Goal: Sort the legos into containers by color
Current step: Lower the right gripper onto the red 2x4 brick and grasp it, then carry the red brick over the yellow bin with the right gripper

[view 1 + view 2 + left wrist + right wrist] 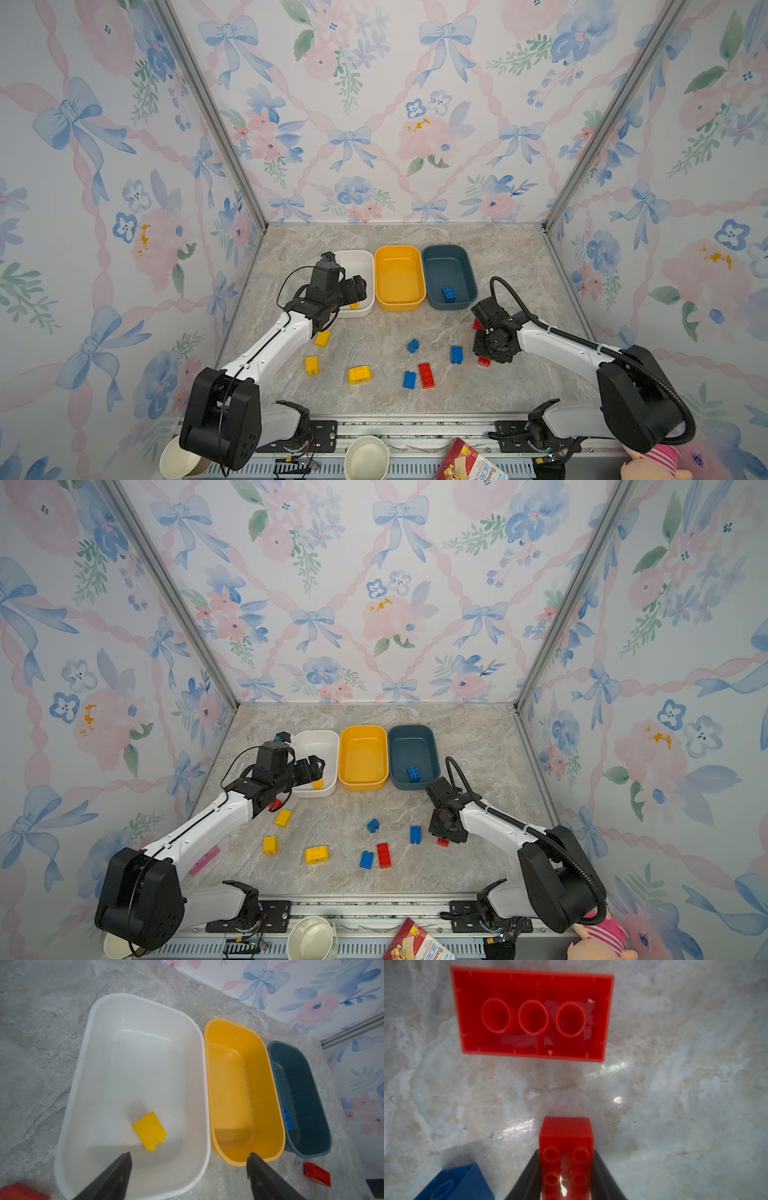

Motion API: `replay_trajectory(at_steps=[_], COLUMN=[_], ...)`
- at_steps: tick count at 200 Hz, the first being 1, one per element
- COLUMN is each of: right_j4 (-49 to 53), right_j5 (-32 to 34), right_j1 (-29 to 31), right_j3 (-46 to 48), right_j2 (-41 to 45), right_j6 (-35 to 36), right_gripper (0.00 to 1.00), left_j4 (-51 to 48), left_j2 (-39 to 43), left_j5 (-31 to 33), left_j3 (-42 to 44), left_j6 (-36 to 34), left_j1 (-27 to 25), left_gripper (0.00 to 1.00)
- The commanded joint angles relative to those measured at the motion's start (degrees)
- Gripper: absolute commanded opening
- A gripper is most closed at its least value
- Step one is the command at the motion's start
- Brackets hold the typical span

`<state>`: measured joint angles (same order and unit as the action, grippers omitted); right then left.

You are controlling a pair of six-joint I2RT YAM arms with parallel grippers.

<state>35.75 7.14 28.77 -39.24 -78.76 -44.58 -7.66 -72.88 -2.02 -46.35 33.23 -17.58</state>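
The left gripper (189, 1154) hangs over the white tub (99, 1076), jaws spread wide; one yellow brick (150, 1130) lies inside that tub. Well right of the white tub, the right gripper (566, 1150) is clamped on a red brick (565, 1136).

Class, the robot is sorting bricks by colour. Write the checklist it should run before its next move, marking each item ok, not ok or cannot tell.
1. Grip: right gripper shut on red brick: ok.
2. Lift: red brick off the table: cannot tell.
3. Neighbour: upturned red brick apart from the held one: ok.
4. Other arm: left gripper open, holding nothing: ok.
5. Sorted: yellow brick lies in white tub: ok.
6. Target: yellow-orange tub empty, free for red: ok.
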Motion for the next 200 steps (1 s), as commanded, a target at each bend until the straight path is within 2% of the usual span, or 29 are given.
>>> replay_trajectory(at_steps=[1,118,164,200], right_j4=[1.2,6.9,8.9,8.6], right_j5=[1.1,3.2,4.5,5.3], right_j1=[0.8,3.7,7.1,9.7], right_j3=[-0.9,-6.3,-11.9,-19.1], right_j2=[0.8,5.0,6.1,3.4], right_j6=[-0.1,1.1,2.8,6.2], right_gripper=[0.35,0.31,0.31,0.32], left_j4=[0.8,1.5,1.5,1.6], left_j2=[1.5,4.1,5.5,6.4], left_j5=[-0.4,-0.3,-0.3,-0.4], left_j3=[1.1,4.2,5.9,6.8], left_j6=[0.3,0.7,0.8,1.1], left_j1=[0.4,0.4,0.5,0.6], left_gripper=[0.89,0.92,0.93,0.94])
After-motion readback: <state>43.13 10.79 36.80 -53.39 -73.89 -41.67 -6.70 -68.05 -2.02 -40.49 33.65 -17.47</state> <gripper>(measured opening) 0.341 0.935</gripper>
